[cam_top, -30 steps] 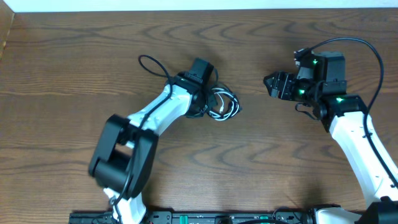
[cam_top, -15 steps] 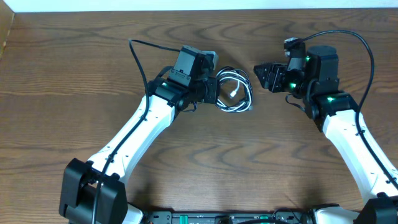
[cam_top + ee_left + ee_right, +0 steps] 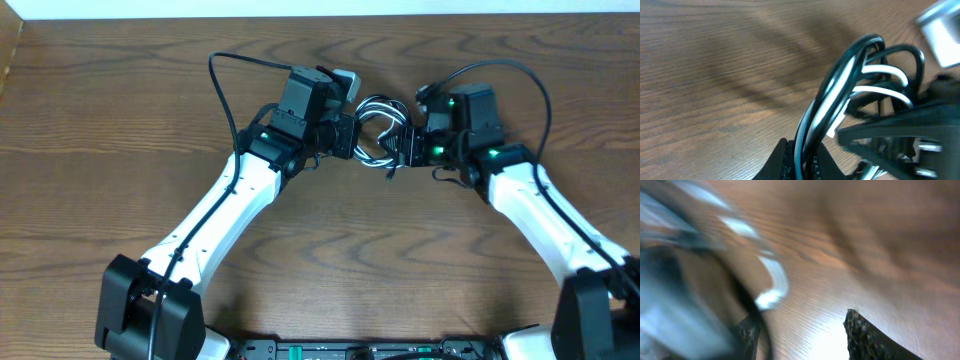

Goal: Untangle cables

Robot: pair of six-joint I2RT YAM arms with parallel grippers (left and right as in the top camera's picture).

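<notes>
The cables (image 3: 377,128), one white and one black, form a small tangled coil at the back centre of the table. My left gripper (image 3: 348,137) holds the coil's left side. In the left wrist view its jaws (image 3: 802,162) are shut on the strands, and the white cable (image 3: 880,72) and black cable (image 3: 850,55) loop upward from them. My right gripper (image 3: 404,146) sits against the coil's right side. The right wrist view is blurred. There the right gripper (image 3: 805,337) stands open with bare wood between its fingers. A white strand (image 3: 774,282) curves just beyond its left finger (image 3: 752,332).
Thick black arm wires arch over each wrist, on the left (image 3: 225,75) and on the right (image 3: 510,70). The wooden table (image 3: 120,200) ends at a pale strip along the far edge (image 3: 320,14), close behind the coil.
My left gripper carried the coil up and to the right. My right gripper swept left until it met the coil, and its jaws narrowed.
</notes>
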